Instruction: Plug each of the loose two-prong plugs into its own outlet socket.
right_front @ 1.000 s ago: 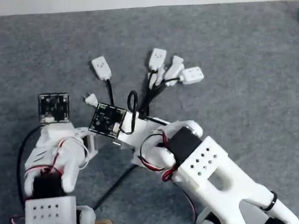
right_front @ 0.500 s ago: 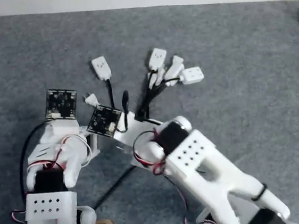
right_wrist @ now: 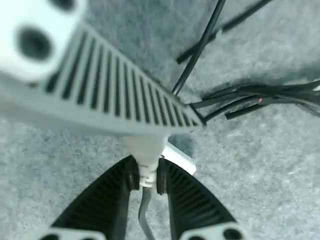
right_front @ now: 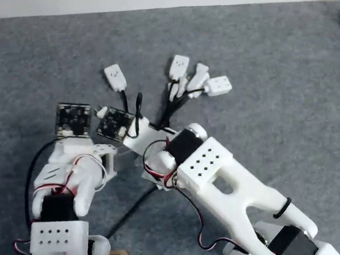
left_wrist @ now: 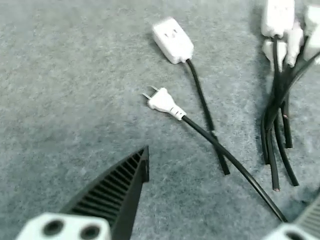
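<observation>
A loose white two-prong plug [left_wrist: 162, 102] lies on the grey carpet, its black cord trailing away; from above this plug [right_front: 101, 112] sits just ahead of both arms. Beyond it rests a single white outlet socket [left_wrist: 172, 34] [right_front: 115, 76]. My left gripper [left_wrist: 225, 185] hangs open over the carpet short of the plug, and one black finger [left_wrist: 117, 192] shows. My right gripper [right_wrist: 146, 172] is shut on another white plug [right_wrist: 145, 150], whose cord runs back toward the camera. The right arm [right_front: 204, 166] reaches in beside the left arm [right_front: 71, 174].
Three more white sockets [right_front: 200, 75] fan out at the back, and their black cords [right_front: 171, 106] bunch toward the right arm. A ribbed finger on a white base [right_wrist: 100, 90] crosses close in front of the right wrist camera. Open carpet [right_front: 288, 91] lies to the right.
The right arm has turned its gripper slightly, with its plug staying almost in place. The left arm has shifted slightly right, closer to the loose plug.
</observation>
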Tool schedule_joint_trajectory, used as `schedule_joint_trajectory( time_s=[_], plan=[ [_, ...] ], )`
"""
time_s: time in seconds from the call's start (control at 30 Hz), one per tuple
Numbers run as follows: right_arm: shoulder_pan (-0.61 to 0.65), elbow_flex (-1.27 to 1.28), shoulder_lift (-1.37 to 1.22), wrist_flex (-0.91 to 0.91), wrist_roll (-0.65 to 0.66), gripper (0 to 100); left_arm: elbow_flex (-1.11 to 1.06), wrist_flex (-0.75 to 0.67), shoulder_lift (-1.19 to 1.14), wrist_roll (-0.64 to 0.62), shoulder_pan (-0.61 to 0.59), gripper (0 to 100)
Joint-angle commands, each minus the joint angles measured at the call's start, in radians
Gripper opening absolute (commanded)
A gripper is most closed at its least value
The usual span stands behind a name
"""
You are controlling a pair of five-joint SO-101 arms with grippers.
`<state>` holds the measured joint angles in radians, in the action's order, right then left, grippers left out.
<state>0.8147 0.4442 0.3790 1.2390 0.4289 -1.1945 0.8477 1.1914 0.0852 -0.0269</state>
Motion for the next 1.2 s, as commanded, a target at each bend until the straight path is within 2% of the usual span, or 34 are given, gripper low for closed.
schedule_joint_trajectory(
  time_s=[0.0,0.27,0.6,0.73,0.87,1.0,1.17],
  plan=[
    [-0.015,-0.166,0.018,0.084,-0.006,0.9,-0.004,-0.012,-0.019,0.012,0.036,49],
    [-0.018,-0.449,0.007,0.283,0.032,0.9,-0.004,-0.012,-0.021,0.012,0.042,49],
    [-0.059,-0.452,0.002,0.302,0.06,0.9,-0.03,-0.012,-0.015,0.009,0.068,49],
    [-0.127,-0.389,-0.094,0.361,0.173,0.9,0.007,-0.014,-0.015,-0.041,-0.056,49],
    [-0.193,-0.387,-0.245,0.357,0.282,0.9,0.012,-0.014,-0.015,-0.129,-0.096,49],
    [-0.202,-0.437,-0.358,0.367,0.482,0.9,0.008,-0.014,-0.022,-0.164,-0.122,49],
    [-0.18,-0.444,-0.369,0.437,0.801,0.9,-0.002,-0.017,-0.022,-0.166,-0.12,49]
  ],
)
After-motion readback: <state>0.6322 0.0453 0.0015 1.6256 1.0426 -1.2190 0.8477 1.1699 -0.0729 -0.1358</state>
